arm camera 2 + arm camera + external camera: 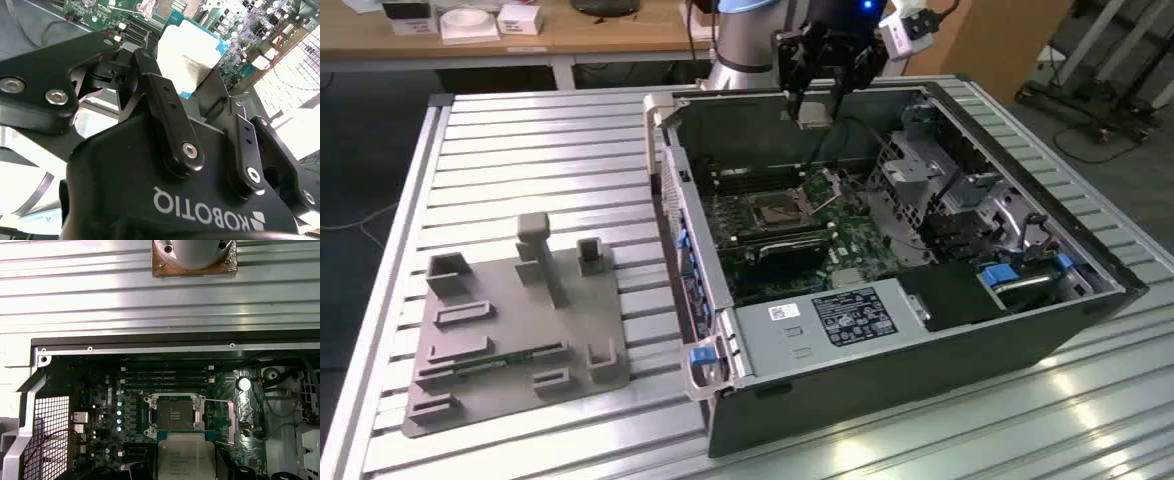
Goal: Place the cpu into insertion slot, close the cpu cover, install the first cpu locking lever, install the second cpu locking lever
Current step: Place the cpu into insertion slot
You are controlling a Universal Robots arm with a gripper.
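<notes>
I see the black two-finger gripper [815,105] pinched shut on the small flat square silvery-beige cpu [186,455], which has a blue rim. The cpu hangs clear above the square, dark-centred, silver-rimmed insertion slot [174,416], not seated.

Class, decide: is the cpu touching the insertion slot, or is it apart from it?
Apart. In the exterior view the gripper holds the cpu up near the rim of the case, clear of the insertion slot below.
</notes>
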